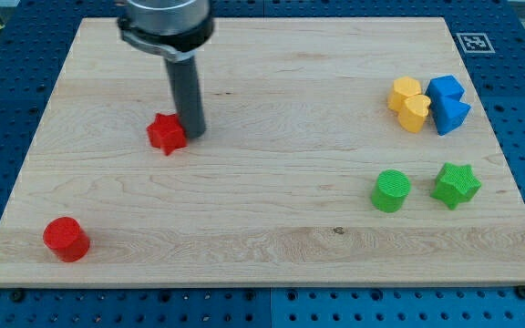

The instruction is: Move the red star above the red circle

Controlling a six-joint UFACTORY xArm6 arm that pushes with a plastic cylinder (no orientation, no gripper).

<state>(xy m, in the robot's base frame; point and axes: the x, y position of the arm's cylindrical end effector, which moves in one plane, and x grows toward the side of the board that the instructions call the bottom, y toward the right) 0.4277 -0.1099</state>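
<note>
Pressing against the right side of the red star, my tip touches it in the camera view, placed to shove it toward the view's left. As end effector it is a bare rod, gripping nothing. The red circle sits well apart at the table's lower left, so the star needs carrying leftward to stand above it.

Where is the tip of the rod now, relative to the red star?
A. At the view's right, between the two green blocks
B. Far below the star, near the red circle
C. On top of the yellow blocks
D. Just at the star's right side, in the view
D: my tip stands close against the view's right side of the red star, far from the red circle at the lower left.
</note>
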